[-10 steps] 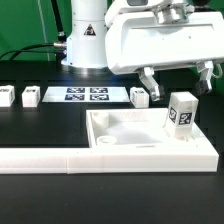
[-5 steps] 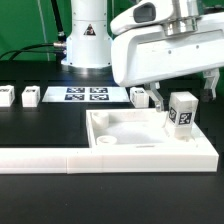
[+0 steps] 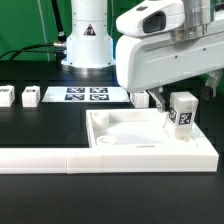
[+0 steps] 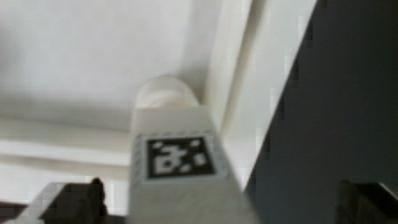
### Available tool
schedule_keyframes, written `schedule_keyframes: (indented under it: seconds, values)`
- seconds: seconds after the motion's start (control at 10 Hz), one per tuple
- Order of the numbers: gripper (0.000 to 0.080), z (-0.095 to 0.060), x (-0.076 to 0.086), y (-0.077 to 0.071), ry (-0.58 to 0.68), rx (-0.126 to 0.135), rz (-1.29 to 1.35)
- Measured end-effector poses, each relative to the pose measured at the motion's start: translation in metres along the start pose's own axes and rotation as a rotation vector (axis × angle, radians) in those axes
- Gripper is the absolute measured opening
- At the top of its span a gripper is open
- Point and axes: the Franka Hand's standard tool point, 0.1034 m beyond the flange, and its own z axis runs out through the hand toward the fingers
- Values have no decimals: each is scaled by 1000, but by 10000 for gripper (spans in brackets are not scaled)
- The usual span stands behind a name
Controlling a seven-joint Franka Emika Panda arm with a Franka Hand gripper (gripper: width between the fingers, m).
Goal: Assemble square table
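claw (image 3: 187,96) jaws apart, either side of leg (image 3: 182,113) | white tagged block, upright in tabletop (image 3: 128,126) corner

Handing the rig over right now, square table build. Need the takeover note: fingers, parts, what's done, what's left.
The gripper is open and holds nothing. Its fingers stand either side of the upright leg, not closed on it.
Parts: the tabletop lies against the border bar. The upright leg stands in its near corner, on the exterior view's right. There are three loose legs on the table: two at the exterior view's left and one behind the tabletop.
Done: one leg placed. Cannot tell whether it is fully seated.
Left: the other three legs.
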Motion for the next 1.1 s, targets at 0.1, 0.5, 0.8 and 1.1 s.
schedule_keyframes:
  seconds: [0.1, 0.5, 0.8, 1.1]
  values:
    - [649, 1, 0, -1, 3, -1, 8]
    - [649, 1, -1, 10, 12, -18, 79]
    - [649, -1, 0, 10, 16, -27, 114]
    - [526, 1, 0, 4, 13, -24, 106]
